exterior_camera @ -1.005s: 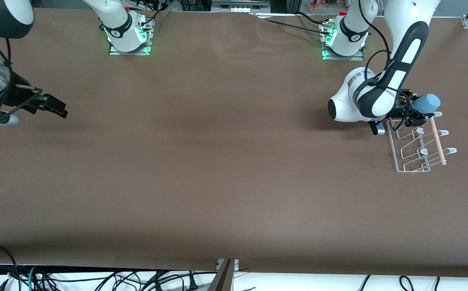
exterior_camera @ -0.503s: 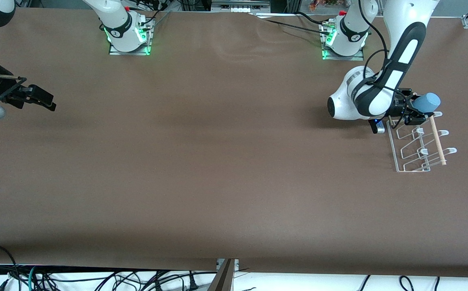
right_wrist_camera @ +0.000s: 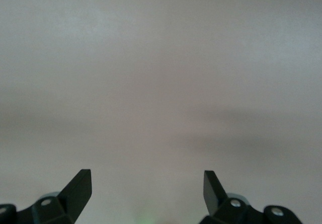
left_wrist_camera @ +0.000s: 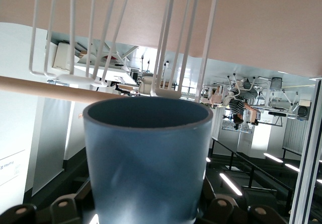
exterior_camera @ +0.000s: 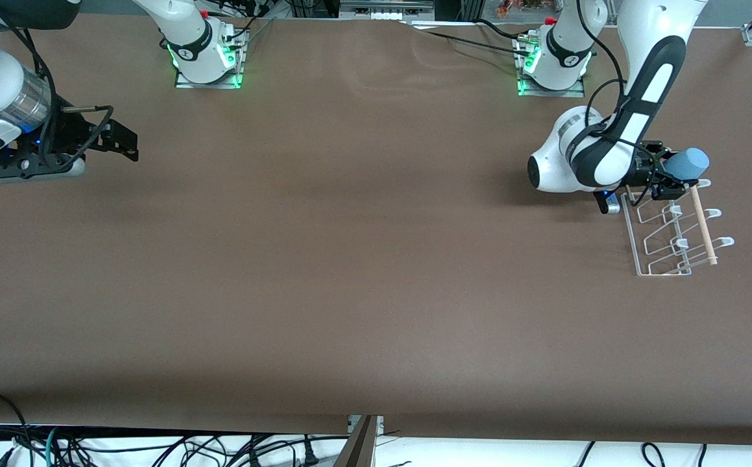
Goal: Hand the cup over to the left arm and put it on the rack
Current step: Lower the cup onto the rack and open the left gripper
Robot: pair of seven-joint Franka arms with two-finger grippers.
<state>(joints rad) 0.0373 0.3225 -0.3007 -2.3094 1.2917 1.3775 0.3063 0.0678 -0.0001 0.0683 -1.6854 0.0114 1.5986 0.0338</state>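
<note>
Holding the cup (exterior_camera: 687, 164), left gripper (exterior_camera: 669, 176) overhangs the rack (exterior_camera: 635, 250) edge.

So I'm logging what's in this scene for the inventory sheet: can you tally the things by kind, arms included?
Cups: 1, the light-blue cup, held by the left gripper over the rack's end.
Racks: 1, the white wire rack.
Wooden dowels: 1, the dowel on that rack.
Grippers: 2, the left one and the right gripper, open, empty.
Total: 5.

- The table (exterior_camera: 350, 259) has a plain brown top;
- the white wire rack (exterior_camera: 674, 237) stands on it, toward the left arm's end;
- the two arm bases (exterior_camera: 207, 61) (exterior_camera: 552, 68) stand along its edge farthest from the front camera.
</note>
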